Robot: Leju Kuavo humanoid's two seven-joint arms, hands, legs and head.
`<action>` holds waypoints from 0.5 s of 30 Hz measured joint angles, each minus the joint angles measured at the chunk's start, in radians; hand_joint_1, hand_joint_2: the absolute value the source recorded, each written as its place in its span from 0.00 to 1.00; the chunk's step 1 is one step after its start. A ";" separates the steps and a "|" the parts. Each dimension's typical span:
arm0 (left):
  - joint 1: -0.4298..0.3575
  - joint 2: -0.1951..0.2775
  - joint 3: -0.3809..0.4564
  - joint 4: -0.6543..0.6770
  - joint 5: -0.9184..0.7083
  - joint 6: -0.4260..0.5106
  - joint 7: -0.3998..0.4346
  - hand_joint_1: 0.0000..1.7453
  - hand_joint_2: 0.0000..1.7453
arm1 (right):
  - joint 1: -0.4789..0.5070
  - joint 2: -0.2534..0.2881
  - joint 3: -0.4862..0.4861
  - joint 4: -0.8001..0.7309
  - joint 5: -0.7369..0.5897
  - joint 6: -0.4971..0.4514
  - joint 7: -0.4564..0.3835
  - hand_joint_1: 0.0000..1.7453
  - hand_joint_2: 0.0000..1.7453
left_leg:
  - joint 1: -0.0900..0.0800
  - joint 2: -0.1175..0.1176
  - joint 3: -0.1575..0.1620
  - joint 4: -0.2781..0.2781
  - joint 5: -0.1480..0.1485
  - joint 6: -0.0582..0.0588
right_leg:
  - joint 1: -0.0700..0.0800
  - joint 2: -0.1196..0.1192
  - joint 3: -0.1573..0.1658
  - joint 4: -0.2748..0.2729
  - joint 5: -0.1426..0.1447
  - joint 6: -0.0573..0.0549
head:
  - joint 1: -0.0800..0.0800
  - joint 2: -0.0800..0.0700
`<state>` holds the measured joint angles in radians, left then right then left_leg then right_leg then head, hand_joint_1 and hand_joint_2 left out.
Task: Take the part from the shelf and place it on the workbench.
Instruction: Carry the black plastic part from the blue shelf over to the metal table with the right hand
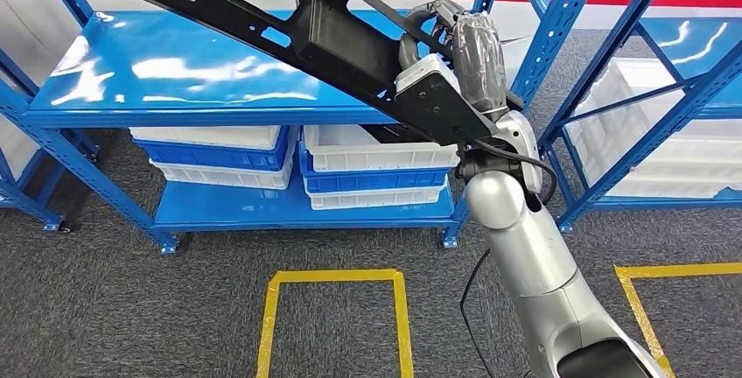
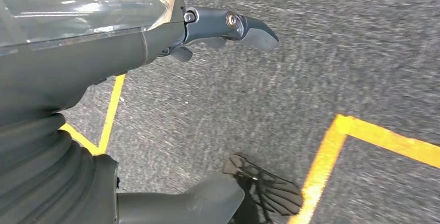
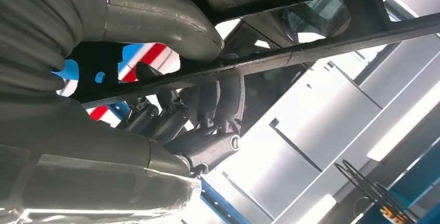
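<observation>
Blue shelf (image 1: pixel 175 72) behind; right hand (image 1: pixel 455 45) grips black part (image 1: pixel 289 24); left hand (image 2: pixel 228 27) empty, fingers apart.

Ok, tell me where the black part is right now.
In the head view the black part is held up by the right hand, slanting above the blue shelf top, over the stacked bins.

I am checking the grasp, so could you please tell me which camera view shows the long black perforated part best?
The head view: the long black perforated part runs tilted above the blue shelf, held by the right hand. The right wrist view gives a close look at its thin edge between thumb and fingers. The left wrist view looks at the grey carpet.
</observation>
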<state>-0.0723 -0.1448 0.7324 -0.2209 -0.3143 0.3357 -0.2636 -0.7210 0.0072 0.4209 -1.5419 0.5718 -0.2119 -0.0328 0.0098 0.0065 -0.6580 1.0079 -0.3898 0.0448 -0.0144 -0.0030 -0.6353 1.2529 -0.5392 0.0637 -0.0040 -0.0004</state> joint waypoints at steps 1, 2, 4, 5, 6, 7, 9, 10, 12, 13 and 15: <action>0.000 0.000 0.000 0.000 0.000 0.000 0.000 0.00 1.00 | -0.001 0.000 0.000 0.000 0.000 0.000 0.000 1.00 1.00 | -0.001 0.000 -0.012 0.001 0.011 -0.004 | 0.001 0.000 0.058 -0.074 0.011 -0.001 | 0.000 0.000; -0.001 0.000 0.000 0.000 0.000 0.000 0.000 0.00 1.00 | -0.002 0.002 0.000 0.000 0.000 0.000 -0.001 1.00 1.00 | -0.002 0.000 -0.021 0.001 0.023 -0.008 | 0.005 0.000 0.117 -0.159 0.007 -0.007 | 0.000 0.000; -0.001 0.000 0.000 0.000 0.000 0.000 0.003 0.00 1.00 | -0.004 0.005 0.000 0.001 0.001 -0.002 -0.004 1.00 1.00 | -0.004 0.000 -0.029 -0.003 0.045 -0.019 | 0.013 0.002 0.178 -0.266 -0.011 -0.027 | -0.001 0.000; 0.000 0.000 0.000 0.000 0.000 0.000 0.005 0.00 1.00 | -0.004 0.006 0.000 0.002 0.002 -0.003 -0.007 1.00 1.00 | -0.004 0.000 -0.031 -0.007 0.057 -0.025 | 0.016 0.003 0.180 -0.284 -0.012 -0.037 | -0.002 0.000; 0.000 0.000 0.000 0.000 -0.002 0.001 0.008 0.00 1.00 | -0.003 0.007 0.000 0.004 0.003 -0.005 -0.009 1.00 1.00 | -0.002 0.000 -0.033 -0.010 0.062 -0.031 | 0.010 0.003 0.170 -0.282 -0.002 -0.046 | -0.004 0.000; 0.001 0.001 0.000 0.000 -0.005 0.001 0.012 0.00 1.00 | -0.002 0.007 0.000 0.006 0.003 -0.007 -0.013 1.00 1.00 | 0.000 -0.002 -0.038 -0.005 0.052 -0.037 | 0.005 0.002 0.165 -0.282 0.008 -0.056 | -0.004 0.000; 0.002 0.001 0.000 0.001 -0.013 0.006 0.023 0.00 1.00 | 0.005 0.007 -0.002 0.009 0.004 -0.015 -0.020 1.00 1.00 | 0.005 -0.005 -0.062 0.057 -0.030 -0.049 | -0.004 -0.002 0.148 -0.284 0.034 -0.077 | -0.008 0.000; 0.002 0.001 0.000 0.002 -0.018 0.009 0.030 0.00 1.00 | 0.011 0.007 -0.003 0.009 0.004 -0.019 -0.024 1.00 1.00 | 0.007 -0.006 -0.079 0.118 -0.087 -0.054 | -0.002 -0.003 0.137 -0.283 0.047 -0.083 | -0.009 0.000; 0.002 0.001 0.000 0.003 -0.024 0.016 0.041 0.00 1.00 | 0.028 0.006 -0.009 0.009 0.003 -0.026 -0.028 1.00 1.00 | 0.010 -0.007 -0.101 0.249 -0.154 -0.065 | 0.000 -0.004 0.104 -0.279 0.073 -0.084 | -0.010 0.000; 0.002 0.002 0.000 0.003 -0.027 0.018 0.044 0.00 1.00 | 0.039 0.006 -0.012 0.009 0.003 -0.027 -0.030 1.00 1.00 | 0.012 -0.007 -0.097 0.285 -0.153 -0.069 | 0.001 -0.004 0.088 -0.275 0.083 -0.082 | -0.010 0.000; 0.002 0.002 0.000 0.003 -0.037 0.020 0.047 0.00 1.00 | 0.061 0.006 -0.021 0.005 0.007 -0.030 -0.030 1.00 1.00 | 0.018 -0.006 -0.035 0.252 -0.110 -0.072 | 0.000 -0.003 0.055 -0.264 0.099 -0.074 | -0.011 0.000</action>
<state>-0.0708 -0.1429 0.7320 -0.2178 -0.3515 0.3554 -0.2161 -0.6601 0.0128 0.3999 -1.5367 0.5784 -0.2421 -0.0625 0.0274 0.0003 -0.6926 1.2595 -0.4996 -0.0270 -0.0148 -0.0062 -0.5802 0.9890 -0.4399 -0.0104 -0.0147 -0.0004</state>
